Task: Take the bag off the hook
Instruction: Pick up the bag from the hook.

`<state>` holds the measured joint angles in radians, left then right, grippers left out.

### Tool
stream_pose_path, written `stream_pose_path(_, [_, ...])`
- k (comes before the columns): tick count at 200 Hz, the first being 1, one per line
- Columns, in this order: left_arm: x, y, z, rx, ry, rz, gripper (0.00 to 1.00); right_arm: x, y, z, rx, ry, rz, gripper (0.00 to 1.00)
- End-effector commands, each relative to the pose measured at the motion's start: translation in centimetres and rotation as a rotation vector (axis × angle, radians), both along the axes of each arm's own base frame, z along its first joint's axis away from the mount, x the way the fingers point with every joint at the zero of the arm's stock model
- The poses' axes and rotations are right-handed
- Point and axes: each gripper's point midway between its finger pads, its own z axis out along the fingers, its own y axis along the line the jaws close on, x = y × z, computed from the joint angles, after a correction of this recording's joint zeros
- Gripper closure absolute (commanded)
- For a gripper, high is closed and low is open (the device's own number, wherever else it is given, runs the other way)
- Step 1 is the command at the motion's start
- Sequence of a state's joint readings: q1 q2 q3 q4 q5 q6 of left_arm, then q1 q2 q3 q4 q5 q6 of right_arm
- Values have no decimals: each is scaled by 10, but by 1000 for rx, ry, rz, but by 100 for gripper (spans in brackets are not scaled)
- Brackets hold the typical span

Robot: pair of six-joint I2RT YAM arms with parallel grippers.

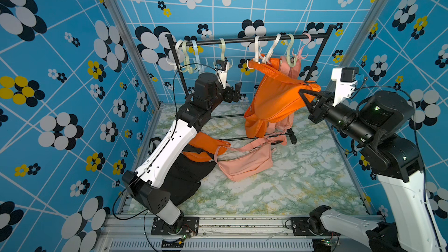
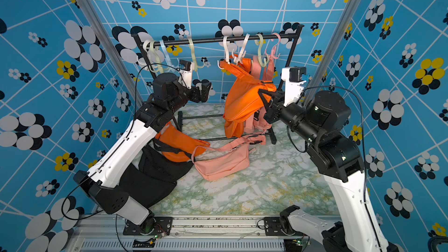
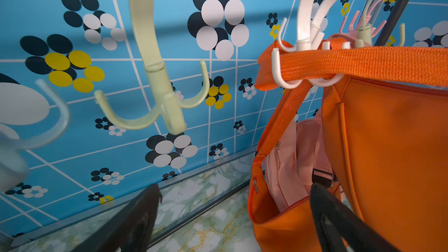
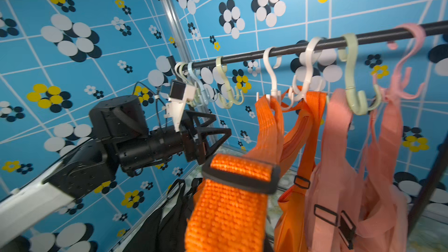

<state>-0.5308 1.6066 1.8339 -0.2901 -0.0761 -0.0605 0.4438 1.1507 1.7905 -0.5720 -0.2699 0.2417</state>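
Bag (image 1: pixel 274 103) hangs on white hook (image 1: pixel 256 49) — strap (image 4: pixel 232 190) pinched in right pincer (image 1: pixel 305 96).

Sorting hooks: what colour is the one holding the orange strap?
White hook; the left wrist view shows it best.

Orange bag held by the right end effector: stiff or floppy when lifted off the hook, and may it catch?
The orange bag is probably floppy: its body droops and creases under the strap that the right end effector holds. It seems light, since a thin white hook carries it. The woven strap lies across several prongs, so it may snag.
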Motion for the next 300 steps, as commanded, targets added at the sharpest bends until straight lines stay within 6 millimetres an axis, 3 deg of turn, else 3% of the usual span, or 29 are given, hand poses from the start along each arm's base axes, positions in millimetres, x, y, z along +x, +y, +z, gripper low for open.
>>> stream_pose_path(1, [-3, -7, 6, -40, 12, -27, 1, -6, 53, -42, 64, 227, 318, 100])
stream_pose_path(18, [1, -5, -3, -27, 34, -12, 1, -4, 76, -65, 119, 347, 460, 100])
stream_pose_path(29, [3, -3, -10, -17, 48, 4, 1, -3, 84, -73, 148, 394, 509, 100])
stream_pose_path(32, [4, -2, -11, -14, 51, 9, 1, -1, 87, -86, 149, 426, 516, 100])
stream_pose_path(38, [5, 0, -15, -11, 59, 17, 1, 1, 89, -92, 156, 444, 522, 100])
stream_pose_path(65, [13, 7, -34, 0, 100, 47, 1, 8, 87, -118, 150, 506, 502, 100])
stream_pose_path(100, [35, 8, -75, 22, 196, 68, 1, 13, 76, -149, 161, 597, 470, 100])
stream_pose_path(148, [72, -2, -116, -11, 323, 32, 1, 16, 66, -163, 151, 630, 422, 100])
stream_pose_path(195, [85, -14, -125, -148, 372, -48, 1, 19, 61, -168, 126, 629, 385, 100])
stream_pose_path(201, [86, -17, -126, -149, 373, -65, 8, 19, 61, -168, 120, 629, 379, 100])
stream_pose_path(204, [86, -17, -125, -152, 374, -70, 17, 19, 60, -169, 117, 629, 378, 100])
stream_pose_path(222, [86, -19, -124, -161, 379, -78, 81, 20, 58, -169, 102, 625, 364, 100])
stream_pose_path(233, [84, -18, -119, -166, 378, -77, 98, 20, 56, -169, 99, 621, 354, 100])
stream_pose_path(270, [60, -18, -77, -191, 331, -97, 100, 25, 55, -162, 96, 591, 336, 100])
stream_pose_path(276, [59, -20, -78, -188, 334, -98, 100, 26, 55, -160, 98, 583, 335, 100])
stream_pose_path(280, [50, -18, -62, -199, 308, -106, 100, 28, 55, -158, 100, 576, 332, 100])
stream_pose_path(300, [31, -16, -33, -218, 260, -130, 100, 35, 57, -147, 115, 539, 328, 100])
